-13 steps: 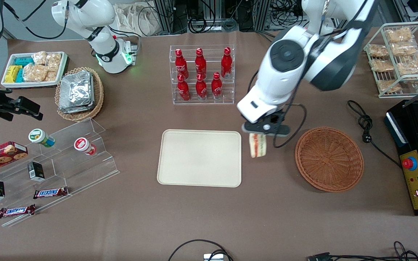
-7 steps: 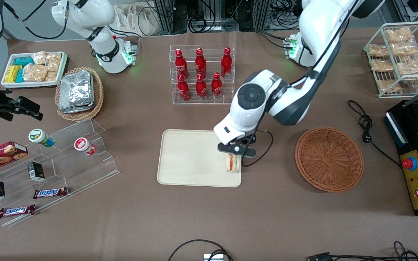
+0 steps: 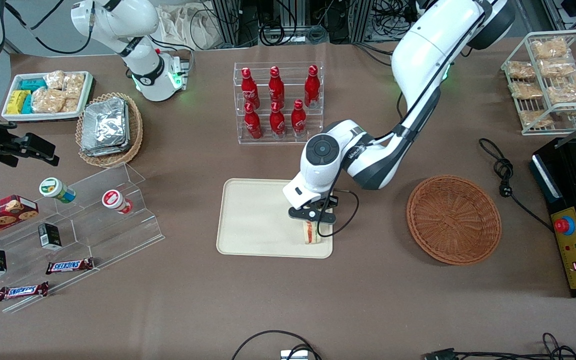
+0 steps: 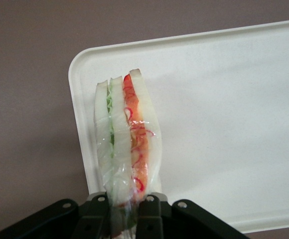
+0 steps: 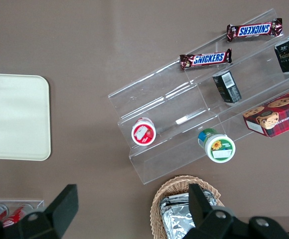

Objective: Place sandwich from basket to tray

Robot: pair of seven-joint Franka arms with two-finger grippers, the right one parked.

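Tool (image 3: pixel 312 220) points down over tray (image 3: pixel 253 220), clamping sandwich (image 4: pixel 127 149).

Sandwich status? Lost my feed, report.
Tool shut on sandwich, over tray corner nearest the basket. Not released yet. Basket holds nothing. Nothing in the way.

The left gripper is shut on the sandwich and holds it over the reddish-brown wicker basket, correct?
Not quite. The gripper is shut on the sandwich, but it holds it over a corner of the cream tray, not the basket, which lies apart toward the working arm's end. The front view shows this.
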